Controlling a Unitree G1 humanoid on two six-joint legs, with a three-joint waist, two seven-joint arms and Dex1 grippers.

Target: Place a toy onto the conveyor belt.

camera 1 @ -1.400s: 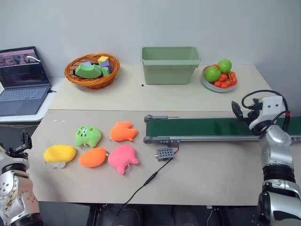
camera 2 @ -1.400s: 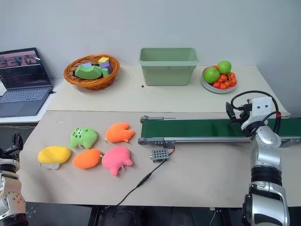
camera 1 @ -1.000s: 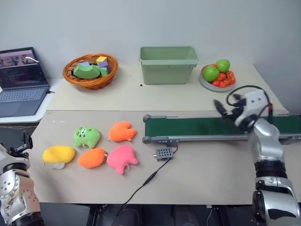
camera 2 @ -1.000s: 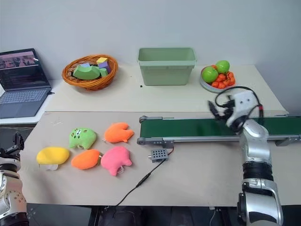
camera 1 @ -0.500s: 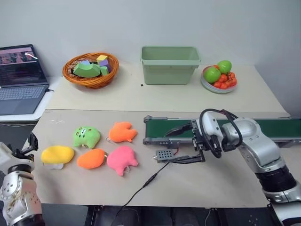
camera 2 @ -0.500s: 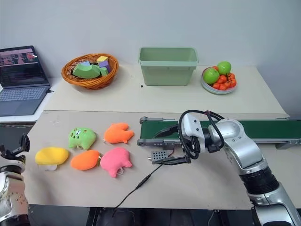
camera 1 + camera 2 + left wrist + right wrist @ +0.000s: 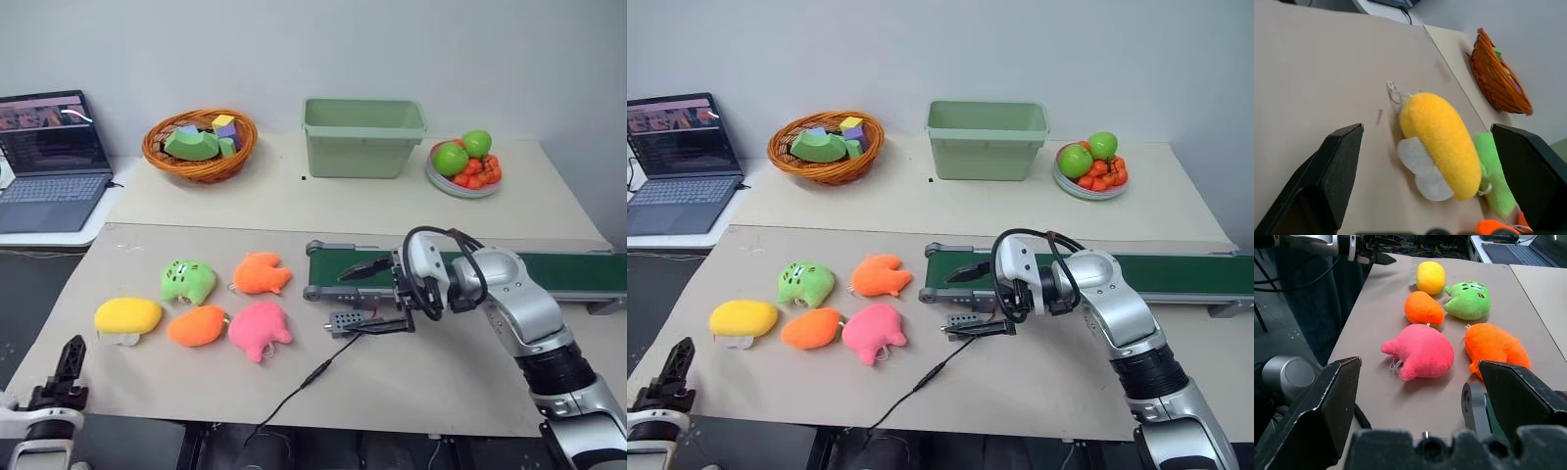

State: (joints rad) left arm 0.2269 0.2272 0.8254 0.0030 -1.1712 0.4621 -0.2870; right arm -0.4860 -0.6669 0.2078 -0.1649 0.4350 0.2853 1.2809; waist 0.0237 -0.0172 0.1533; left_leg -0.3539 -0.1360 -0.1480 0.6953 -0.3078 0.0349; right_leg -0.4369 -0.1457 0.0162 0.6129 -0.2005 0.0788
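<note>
The left gripper [image 7: 69, 367] hangs at the table's [image 7: 431, 382] near left edge, fingers spread and empty. Just beyond it the yellow toy [image 7: 127, 315] lies on the table, beside the other plush toys. The right gripper [image 7: 370, 296], also spread wide and empty, hovers at the left end of the conveyor belt [image 7: 578, 270].

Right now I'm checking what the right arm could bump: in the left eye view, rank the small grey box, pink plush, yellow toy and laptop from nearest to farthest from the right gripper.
1. Small grey box, just beside the right gripper.
2. Pink plush, further toward the robot's left.
3. Yellow toy, near the table's left edge.
4. Laptop, far back left.
</note>
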